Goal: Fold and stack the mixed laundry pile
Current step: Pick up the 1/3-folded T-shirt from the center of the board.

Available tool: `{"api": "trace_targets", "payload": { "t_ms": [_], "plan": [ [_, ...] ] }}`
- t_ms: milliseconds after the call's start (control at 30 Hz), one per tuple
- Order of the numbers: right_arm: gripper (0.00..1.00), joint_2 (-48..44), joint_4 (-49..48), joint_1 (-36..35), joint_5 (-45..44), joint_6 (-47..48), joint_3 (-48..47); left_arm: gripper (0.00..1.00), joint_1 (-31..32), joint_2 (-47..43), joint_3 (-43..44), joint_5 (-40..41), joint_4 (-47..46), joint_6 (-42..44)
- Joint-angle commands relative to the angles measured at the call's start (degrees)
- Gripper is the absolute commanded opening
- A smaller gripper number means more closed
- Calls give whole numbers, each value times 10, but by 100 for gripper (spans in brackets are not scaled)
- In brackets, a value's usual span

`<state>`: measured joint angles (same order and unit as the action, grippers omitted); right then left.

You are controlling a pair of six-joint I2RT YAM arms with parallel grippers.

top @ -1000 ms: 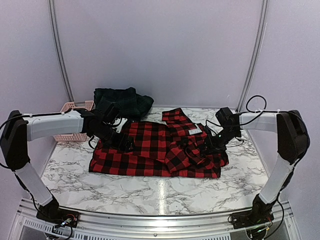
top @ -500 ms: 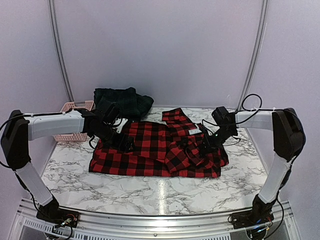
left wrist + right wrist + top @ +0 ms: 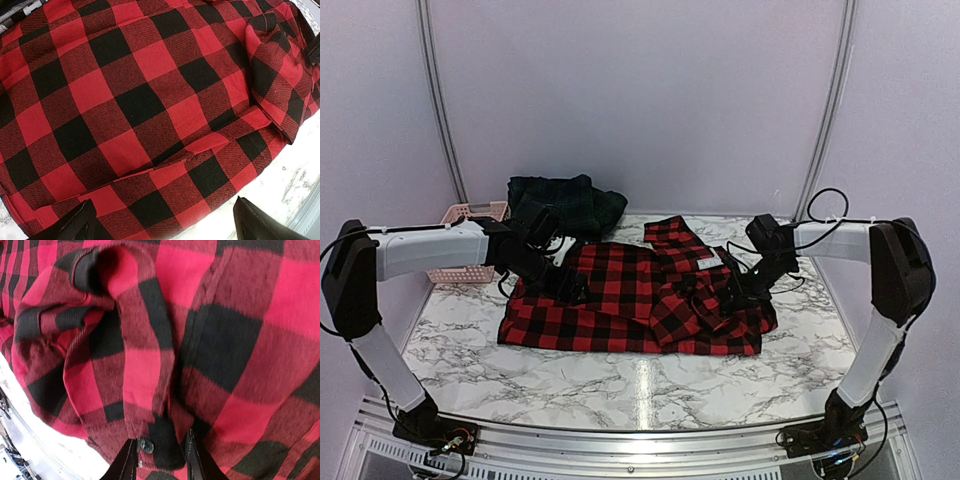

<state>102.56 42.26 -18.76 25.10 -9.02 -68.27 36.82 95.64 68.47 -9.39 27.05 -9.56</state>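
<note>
Right jaws shifted, part open just over checked shirt [image 3: 625,310]; left jaws wide, empty; pink basket [image 3: 470,212], contents hidden.

Top external: high and behind the arm bases [image 3: 425,425], facing forward and down, whole tabletop [image 3: 470,350] in view.
Left wrist: close above the red-and-black checked shirt [image 3: 140,100], angled down.
Right wrist: nearer still, on its buttoned edge.
Shared: that shirt.

Red-and-black checked fabric shirt [image 3: 620,300] spread on white marbled tabletop [image 3: 570,385].
Left gripper [image 3: 572,290] over its left half, right gripper [image 3: 725,296] at rumpled right end; dark green plaid cloth [image 3: 565,200] heaped behind.
</note>
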Motion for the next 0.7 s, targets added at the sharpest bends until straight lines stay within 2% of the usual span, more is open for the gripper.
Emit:
{"api": "trace_targets", "payload": {
  "t_ms": [0, 200, 400, 667],
  "plan": [
    [29, -33, -2, -5, 11, -21, 43, 99, -1, 10, 11, -3, 5, 8],
    [29, -30, -34, -5, 22, -43, 82, 99, -1, 18, 21, -8, 5, 13],
    [30, -7, -59, -6, 39, -55, 71, 99, -1, 19, 22, -8, 6, 15],
    [10, 0, -50, -6, 50, -49, 19, 99, -2, 13, 16, 1, 9, 18]
  ]
}}
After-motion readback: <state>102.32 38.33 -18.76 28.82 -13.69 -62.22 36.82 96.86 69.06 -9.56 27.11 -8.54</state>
